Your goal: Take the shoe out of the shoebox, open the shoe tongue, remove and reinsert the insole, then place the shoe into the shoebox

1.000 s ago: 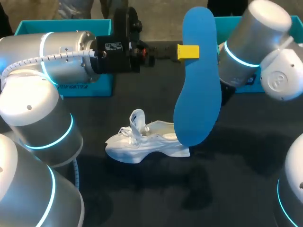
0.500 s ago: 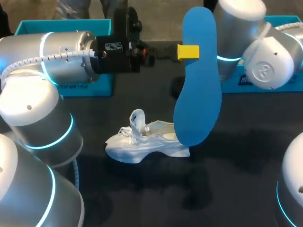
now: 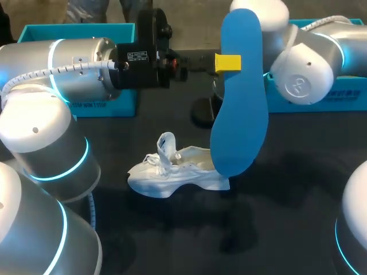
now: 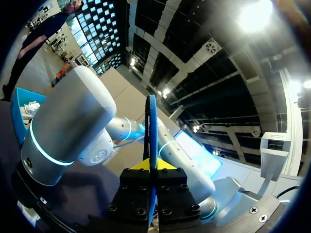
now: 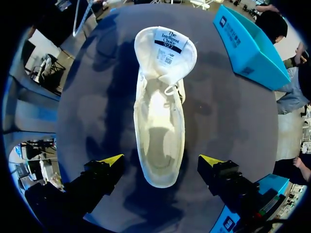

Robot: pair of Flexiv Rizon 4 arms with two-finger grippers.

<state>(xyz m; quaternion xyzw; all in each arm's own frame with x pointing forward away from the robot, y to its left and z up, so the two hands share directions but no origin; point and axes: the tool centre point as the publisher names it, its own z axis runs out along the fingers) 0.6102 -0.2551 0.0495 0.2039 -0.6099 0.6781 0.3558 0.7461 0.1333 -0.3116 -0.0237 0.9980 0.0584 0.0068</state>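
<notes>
My left gripper (image 3: 227, 62) is shut on the edge of a blue insole (image 3: 241, 103) and holds it flat in the air above the table. In the left wrist view the insole (image 4: 152, 121) shows edge-on between the fingers of that gripper (image 4: 151, 165). A white shoe (image 3: 172, 171) lies on the dark table under the insole, tongue pulled up. My right gripper (image 5: 160, 162) hangs open over the shoe (image 5: 160, 107), a yellow tip on each side of the heel, touching nothing. In the head view my right arm (image 3: 304, 63) reaches in behind the insole, which hides its gripper.
A teal shoebox part (image 3: 86, 34) stands at the back left behind my left arm, another (image 3: 344, 94) at the back right. One teal box (image 5: 252, 48) shows beyond the shoe's toe side in the right wrist view.
My right arm has swung leftward behind the insole, toward the table's middle. The left arm, the insole and the shoe have not moved.
</notes>
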